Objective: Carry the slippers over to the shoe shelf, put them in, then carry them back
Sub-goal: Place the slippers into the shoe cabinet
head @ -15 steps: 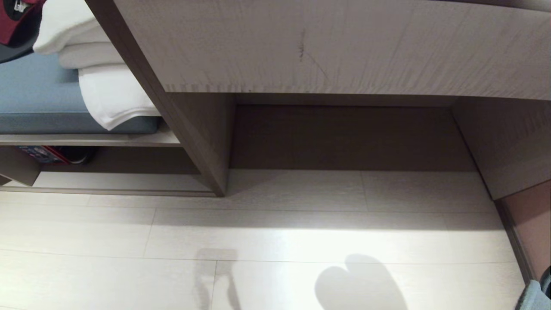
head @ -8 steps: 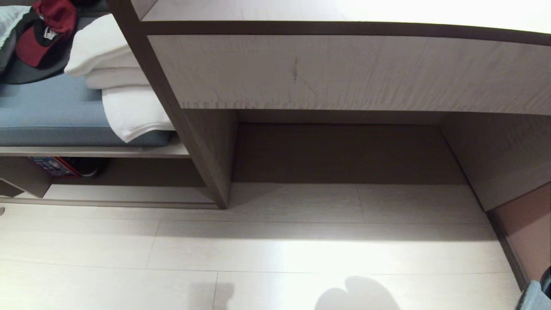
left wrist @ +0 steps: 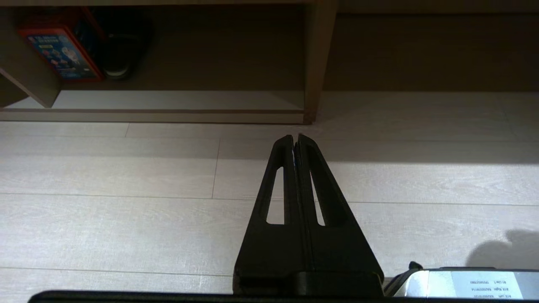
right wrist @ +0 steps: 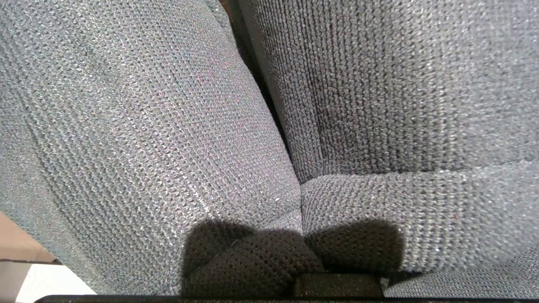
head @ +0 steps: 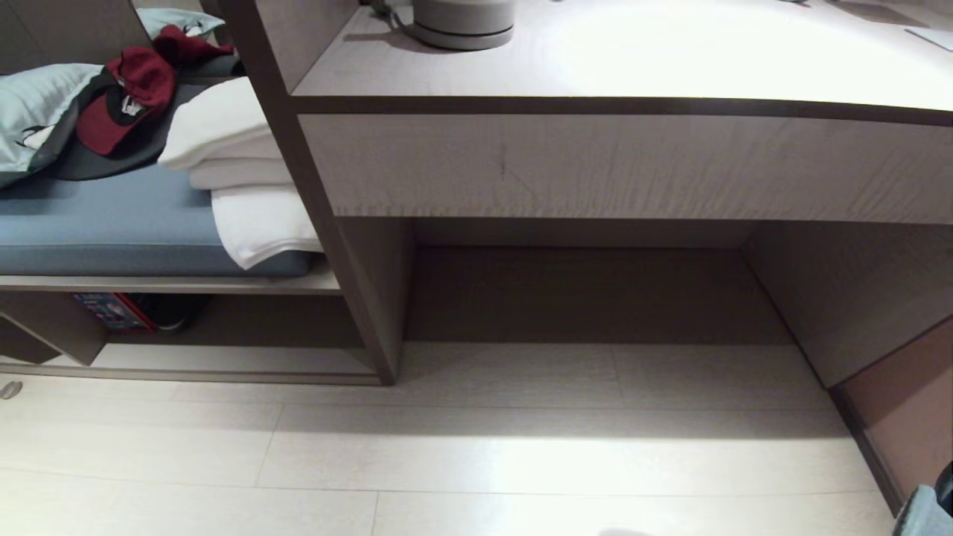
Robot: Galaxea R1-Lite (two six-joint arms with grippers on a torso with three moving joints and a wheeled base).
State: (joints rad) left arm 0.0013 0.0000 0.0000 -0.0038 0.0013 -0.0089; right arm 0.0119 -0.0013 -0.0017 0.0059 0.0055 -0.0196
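The right gripper (right wrist: 301, 248) is clamped on the slippers (right wrist: 168, 126): in its wrist view the two grey knitted toe caps fill almost everything, pressed side by side, and the dark fingertips (right wrist: 236, 252) bite into the fabric at the six o'clock edge. In the head view only a grey scrap of slipper (head: 923, 514) peeks in at about five o'clock, low by the floor.

The left gripper (left wrist: 296, 141) hangs over the pale plank floor (left wrist: 126, 210) with its two black fingers (left wrist: 280, 176) pressed together and nothing between them. Its tip points toward the foot of the upright wooden panel (left wrist: 313, 84).

The shoe shelf (head: 223, 361) sits at about eight o'clock in the head view, a low opening with a pale base board under a bench. At its left end stand a red and blue box (head: 112, 313) and a dark shoe (head: 175, 313) just beside it. The rest of the base board is bare wood.

On the bench above lies a blue cushion (head: 112, 231). It carries a stack of folded white towels (head: 238, 179), a red cap (head: 123, 100) and a pale blue-green pillow (head: 37, 112).

Straight ahead, at twelve o'clock, is a desk (head: 633, 67) with a grey round appliance base (head: 463, 22) on top. Beneath it opens a taller dark recess (head: 588, 294).
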